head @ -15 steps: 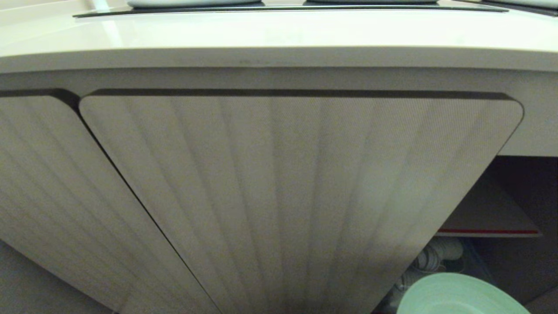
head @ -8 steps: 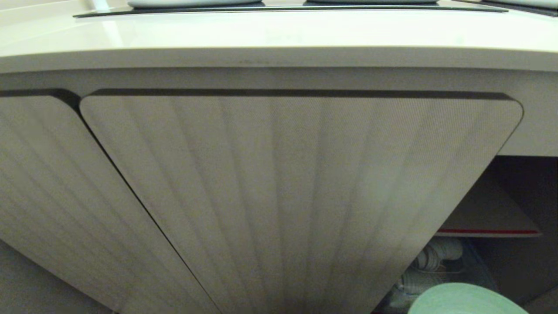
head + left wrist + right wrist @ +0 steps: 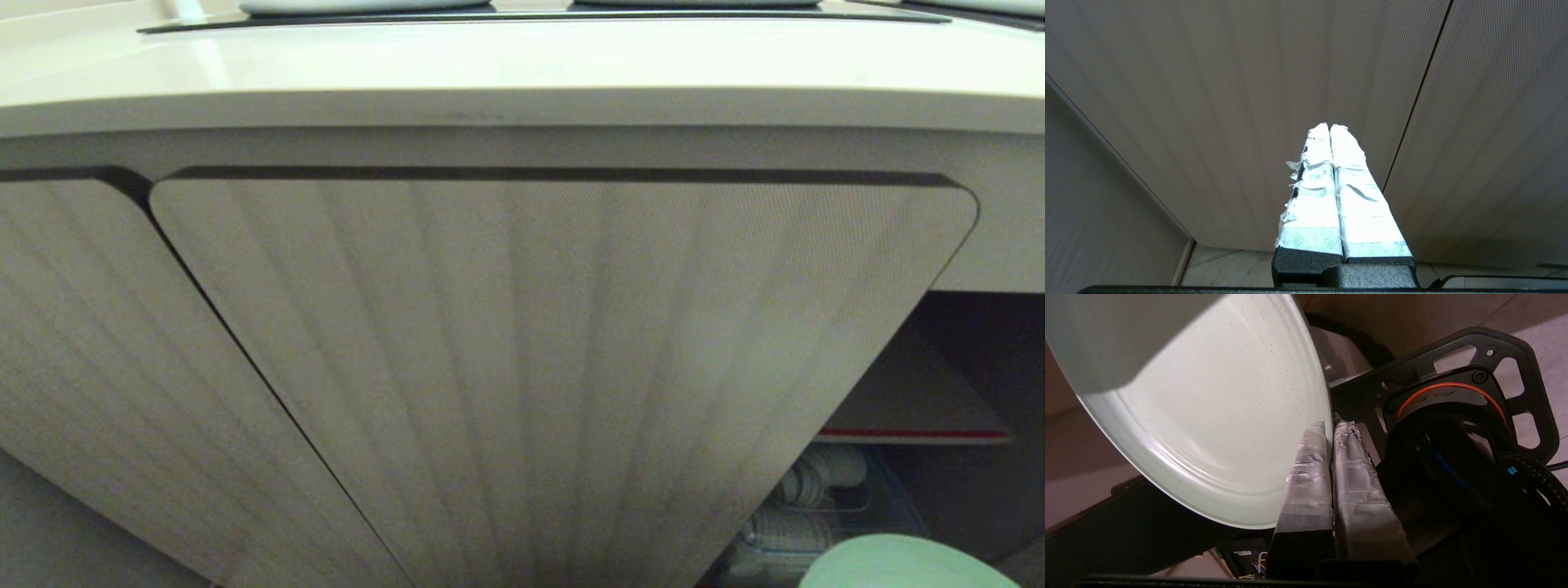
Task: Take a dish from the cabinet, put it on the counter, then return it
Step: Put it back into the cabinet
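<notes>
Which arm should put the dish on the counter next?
Right. Its gripper is already shut on the dish rim, below the counter. The left gripper is shut, empty, facing a closed cabinet door.

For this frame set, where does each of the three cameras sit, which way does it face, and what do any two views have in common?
Head view: on the robot's head, looking at the counter edge, the ribbed cabinet door below it; no arm shows, only the dish rim.
Left wrist view: behind the left gripper, fingers together, facing the ribbed door panels.
Right wrist view: behind the right gripper, fingers pinching the dish's rim; black robot hardware behind.
Shared: head and right wrist both show the mint dish; head and left wrist both show ribbed door panels.
</notes>
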`<state>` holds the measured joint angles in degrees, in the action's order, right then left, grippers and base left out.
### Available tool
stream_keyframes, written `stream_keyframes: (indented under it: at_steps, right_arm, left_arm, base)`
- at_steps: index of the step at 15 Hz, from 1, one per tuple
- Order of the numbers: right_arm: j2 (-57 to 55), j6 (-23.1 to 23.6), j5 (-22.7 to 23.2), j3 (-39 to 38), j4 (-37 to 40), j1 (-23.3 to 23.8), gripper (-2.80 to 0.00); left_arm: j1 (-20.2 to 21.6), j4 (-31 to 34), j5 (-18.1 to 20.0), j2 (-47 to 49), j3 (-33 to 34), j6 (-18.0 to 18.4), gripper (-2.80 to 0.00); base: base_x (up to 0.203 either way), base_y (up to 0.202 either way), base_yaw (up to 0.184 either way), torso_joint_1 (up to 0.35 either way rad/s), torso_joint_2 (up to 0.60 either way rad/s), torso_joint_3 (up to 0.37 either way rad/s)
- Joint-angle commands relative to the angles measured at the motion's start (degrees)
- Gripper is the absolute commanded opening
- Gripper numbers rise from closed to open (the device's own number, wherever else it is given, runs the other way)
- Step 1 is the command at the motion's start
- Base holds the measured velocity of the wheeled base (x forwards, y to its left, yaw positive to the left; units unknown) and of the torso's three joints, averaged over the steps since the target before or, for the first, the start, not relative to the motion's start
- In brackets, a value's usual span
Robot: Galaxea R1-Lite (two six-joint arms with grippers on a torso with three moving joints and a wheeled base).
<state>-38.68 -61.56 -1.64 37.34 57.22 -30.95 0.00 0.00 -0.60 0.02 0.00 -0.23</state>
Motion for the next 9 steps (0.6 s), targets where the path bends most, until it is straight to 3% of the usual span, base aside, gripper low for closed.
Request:
stream_keyframes:
  at_steps: [1,9]
  right_arm:
    - [0.53,-1.83,-0.31,-0.16,0.87,0.1,-2.8]
    - [0.44,-8.88,-3.04,-0.34,0.32,0.54,-2.8]
  left_arm:
    - [0.0,0.0,-0.02,-0.02,0.0,-0.03,-2.8]
    - [0.0,0.0,-0.02,-0.02,0.0,-0.03,-2.8]
  base:
    - [0.0,0.0,0.0,0.0,0.0,0.0]
    - [0.0,0.0,0.0,0.0,0.0,0.0]
